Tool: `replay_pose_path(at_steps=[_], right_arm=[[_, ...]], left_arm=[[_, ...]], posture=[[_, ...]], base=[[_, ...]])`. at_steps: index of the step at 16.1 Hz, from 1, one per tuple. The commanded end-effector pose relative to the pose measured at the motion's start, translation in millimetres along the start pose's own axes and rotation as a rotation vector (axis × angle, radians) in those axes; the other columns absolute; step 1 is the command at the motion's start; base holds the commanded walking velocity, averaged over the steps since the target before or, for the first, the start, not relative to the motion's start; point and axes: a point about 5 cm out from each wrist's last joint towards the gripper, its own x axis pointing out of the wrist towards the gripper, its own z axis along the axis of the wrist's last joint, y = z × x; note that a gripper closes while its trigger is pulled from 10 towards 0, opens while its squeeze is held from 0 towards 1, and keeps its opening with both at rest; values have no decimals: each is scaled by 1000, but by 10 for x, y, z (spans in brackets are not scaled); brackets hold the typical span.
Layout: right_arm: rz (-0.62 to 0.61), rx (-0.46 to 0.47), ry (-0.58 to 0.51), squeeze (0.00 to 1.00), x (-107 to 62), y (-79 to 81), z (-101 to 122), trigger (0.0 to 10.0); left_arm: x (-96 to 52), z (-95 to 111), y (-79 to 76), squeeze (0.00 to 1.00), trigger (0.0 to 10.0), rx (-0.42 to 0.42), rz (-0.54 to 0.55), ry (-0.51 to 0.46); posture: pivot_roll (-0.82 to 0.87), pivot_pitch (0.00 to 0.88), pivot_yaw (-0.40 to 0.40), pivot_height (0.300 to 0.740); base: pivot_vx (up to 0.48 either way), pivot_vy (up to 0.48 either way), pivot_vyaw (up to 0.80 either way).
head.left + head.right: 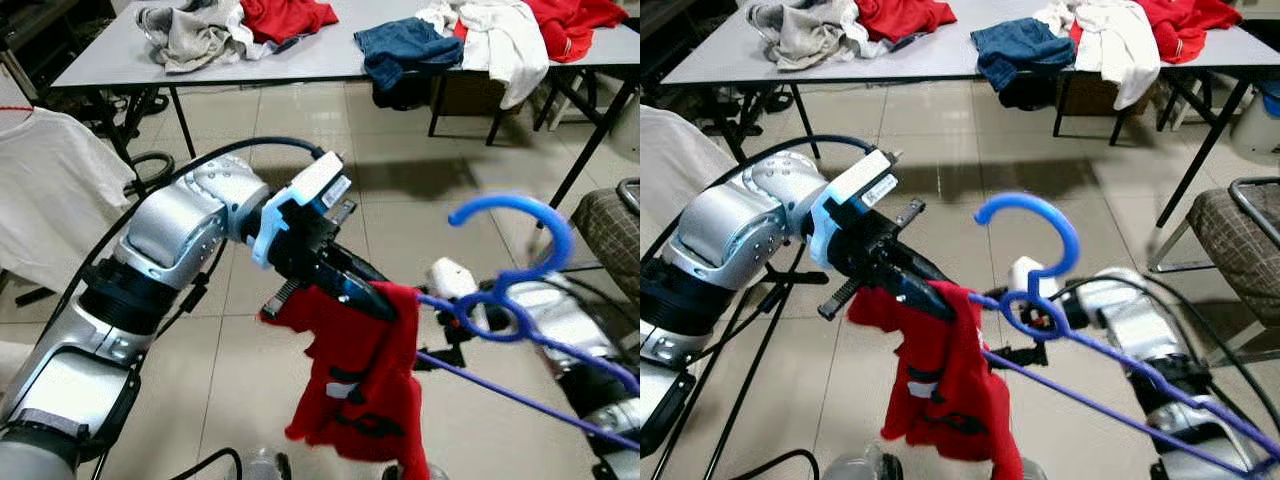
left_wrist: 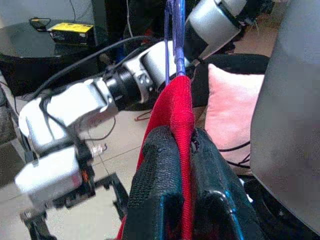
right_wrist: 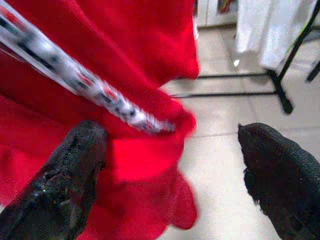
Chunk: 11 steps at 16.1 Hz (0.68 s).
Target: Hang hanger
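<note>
Left gripper [image 1: 365, 292]: black fingers [image 2: 150, 175] pressed together on a fold of the red garment [image 1: 360, 380], cloth pinched between the pads and hanging slack below, well above the tiled floor [image 1: 330, 130]. Blue hanger [image 1: 515, 270] just beside that grip, hook up and curling over, one purple-blue arm run into the pinched cloth, the other slanting down toward the lower right. Right gripper [image 3: 170, 165]: fingers [image 3: 70, 170] spread wide, nothing between them, the red cloth and a blurred white patterned stripe on it close in front. Right arm lay under the hanger near its neck; whether touching or supporting it, cannot tell.

Farther out: long grey table [image 1: 320, 62] across the back, red, grey, white and blue clothes heaped along its near edge and right end. White garment [image 1: 45, 190] hung at far left, seemingly on a rack.

Step in hand, by judgement: garment only partly on the hanger, hanging itself not yet begun. Next move likely called for seating the cloth over both hanger arms, securing the hanger near its neck, then carrying the hook to a rail. Risk: cloth sliding off the sloped arm.
</note>
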Motion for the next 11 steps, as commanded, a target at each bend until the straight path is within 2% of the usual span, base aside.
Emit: replay_pose_path(at_steps=[1, 2, 3, 4, 6, 11], right_arm=[[-1, 4, 42, 0, 8, -18, -24, 8314], [8, 51, 74, 0, 24, 3, -113, 4118], [11, 96, 90, 0, 29, 29, -186, 2157], [7, 122, 95, 0, 23, 49, -241, 902], [-6, 160, 80, 0, 7, 101, -324, 39], [-93, 221, 16, 0, -36, 171, -427, 0]], left_arm=[[1, 91, -7, 0, 0, 32, -16, 0], [0, 94, -8, 0, 0, 33, -16, 1], [-7, 96, -10, 0, 0, 34, -14, 4], [-17, 94, -8, 0, 0, 33, -10, 6], [-37, 86, -15, 0, 0, 30, -1, 7], [-86, 58, -5, 0, 0, 20, 31, 3]], posture=[[-67, 0, 50, 740], [-67, 0, 50, 740], [-67, 0, 50, 740], [-66, 0, 49, 740], [-66, 0, 49, 740], [-73, 0, 53, 740]], base=[[0, 0, 0], [0, 0, 0], [0, 0, 0], [0, 0, 0], [0, 0, 0], [0, 0, 0]])
